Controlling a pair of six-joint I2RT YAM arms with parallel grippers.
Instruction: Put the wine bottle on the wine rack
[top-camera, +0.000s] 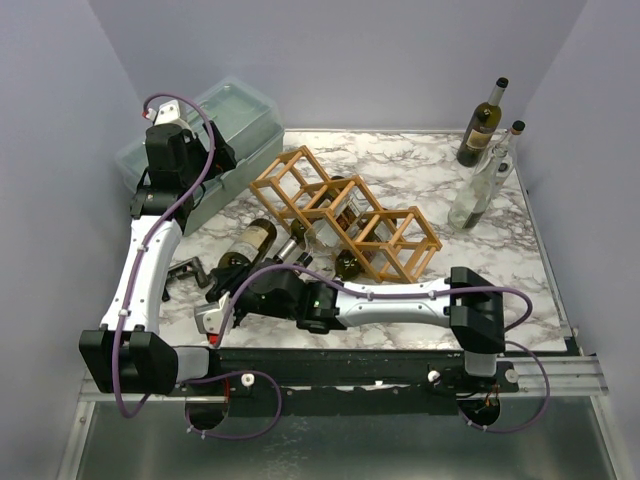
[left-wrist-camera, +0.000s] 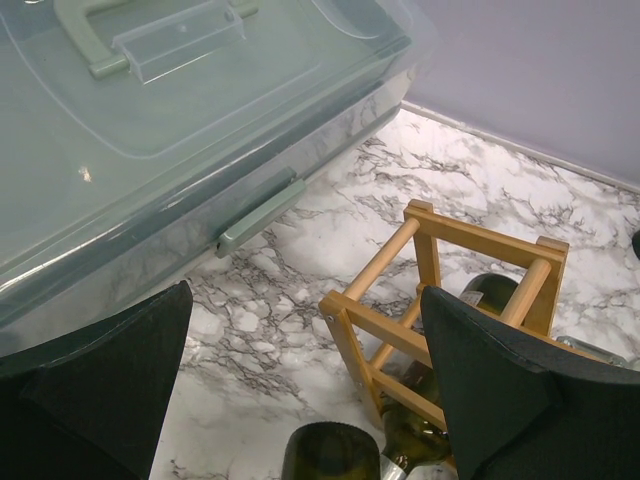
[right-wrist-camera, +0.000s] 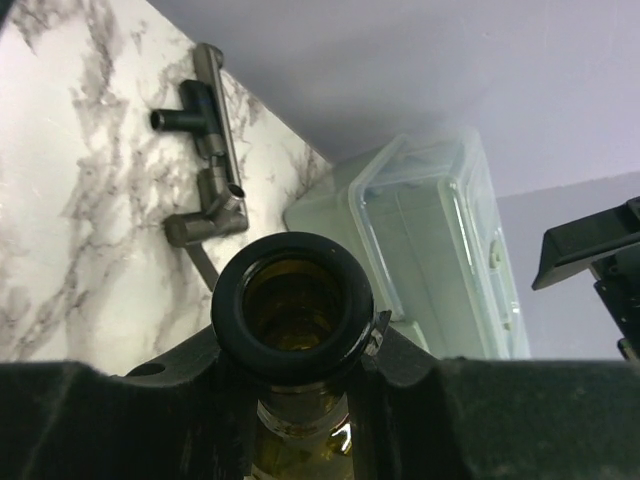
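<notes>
Wine bottle (right-wrist-camera: 292, 330), neck pinched by the right gripper (right-wrist-camera: 295, 385), is toward the near-left corner of the white-marbled tabletop (top-camera: 520, 280). The wine rack (top-camera: 345, 215) lies mid-tabletop. The left gripper (left-wrist-camera: 300, 400) is spread near the far-left corner. Lilac walls (top-camera: 350, 60) surround.

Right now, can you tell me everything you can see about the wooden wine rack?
The wine rack is made of light-brown wood. Thin slats and round rods join into a zigzag row of open diamond-shaped holes. It sits slanted across the marble table, with its far left end toward the clear plastic box. Some holes hold bottles lying down, one with a pale label. It seems to touch only the table and those bottles.
</notes>
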